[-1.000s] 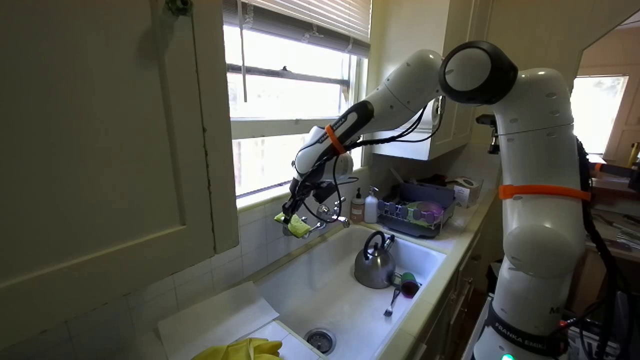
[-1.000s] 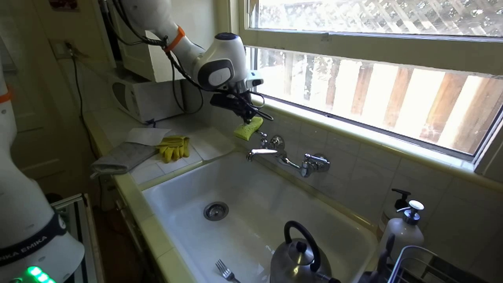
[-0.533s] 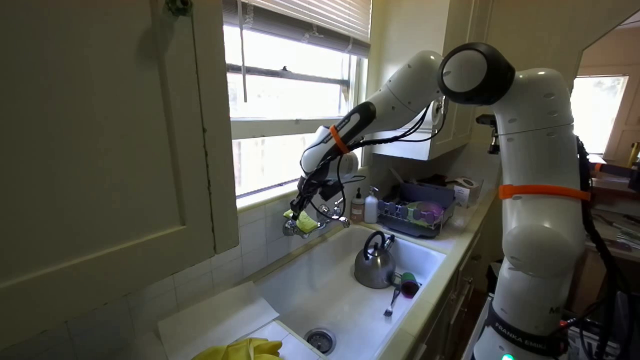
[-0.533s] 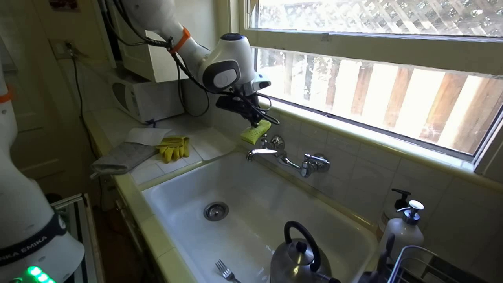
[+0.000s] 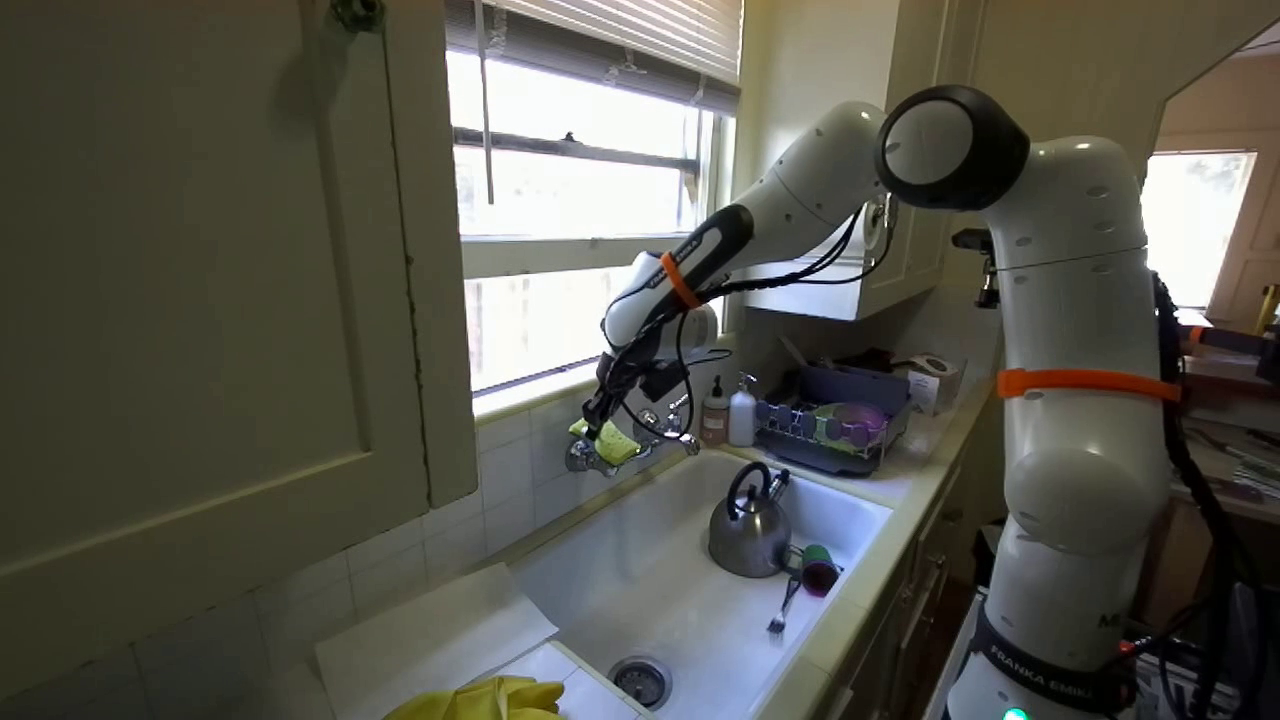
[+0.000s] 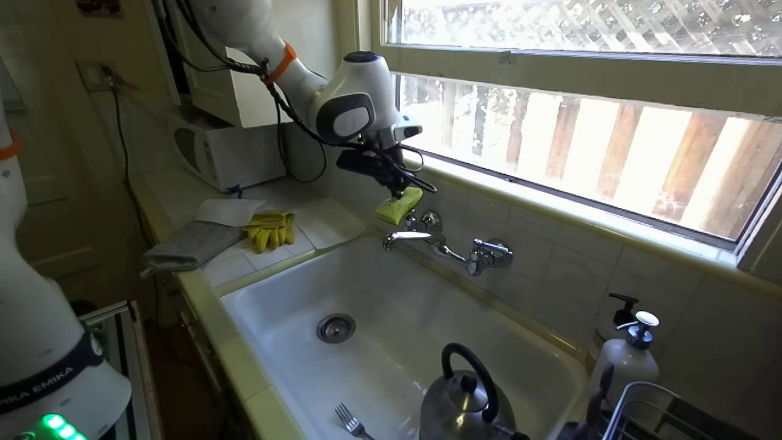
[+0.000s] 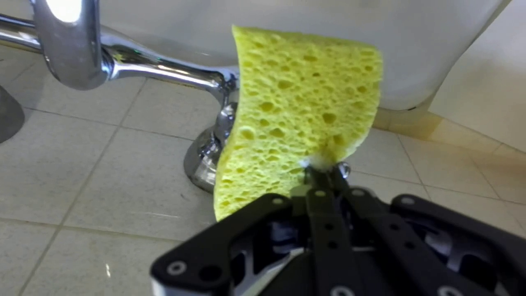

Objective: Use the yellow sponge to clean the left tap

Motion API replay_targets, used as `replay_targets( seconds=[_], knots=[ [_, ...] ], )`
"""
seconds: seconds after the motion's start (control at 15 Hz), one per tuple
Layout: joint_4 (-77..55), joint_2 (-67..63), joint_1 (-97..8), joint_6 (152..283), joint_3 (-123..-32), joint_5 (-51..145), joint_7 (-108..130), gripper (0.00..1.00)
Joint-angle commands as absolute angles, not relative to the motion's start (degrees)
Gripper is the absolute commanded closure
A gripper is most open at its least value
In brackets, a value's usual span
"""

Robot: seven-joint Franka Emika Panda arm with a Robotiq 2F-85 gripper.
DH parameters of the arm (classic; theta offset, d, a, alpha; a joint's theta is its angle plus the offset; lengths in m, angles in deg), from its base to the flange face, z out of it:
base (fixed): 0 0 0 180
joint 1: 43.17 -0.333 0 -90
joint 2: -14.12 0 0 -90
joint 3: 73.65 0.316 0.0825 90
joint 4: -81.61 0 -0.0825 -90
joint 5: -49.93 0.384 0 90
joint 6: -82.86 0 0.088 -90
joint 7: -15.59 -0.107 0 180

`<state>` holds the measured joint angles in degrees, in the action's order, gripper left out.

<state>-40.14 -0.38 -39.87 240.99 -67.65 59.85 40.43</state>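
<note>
A yellow sponge is pinched near one edge by my gripper, which is shut on it; the sponge bends a little around the grip. In an exterior view the sponge hangs tilted below the gripper, right against or just in front of the left tap. Whether they touch I cannot tell. From the wrist, the sponge covers much of the left tap, whose chrome base shows beside its edge. An exterior view also has the sponge over that tap's wall mount.
The faucet spout and the right tap stand close by. Below lies the white sink with a kettle, a fork and a cup. Yellow gloves rest on the counter. The window sill runs behind the arm.
Over the last second my gripper carried the sponge a short way along the wall toward the spout, onto the left tap's area. In the last half second it barely moved.
</note>
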Motion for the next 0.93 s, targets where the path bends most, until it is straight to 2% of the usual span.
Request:
replay_targets(
  seconds=[0.0, 0.4, 0.87],
  knots=[
    [-41.1, 0.3, -41.1, 240.8, -66.5, 58.2, 38.4, 0.99],
    [-40.7, -0.1, -42.2, 240.7, -65.9, 57.4, 38.3, 0.99],
    [-41.1, 0.0, -40.2, 240.5, -70.0, 55.2, 36.6, 0.99]
  ],
)
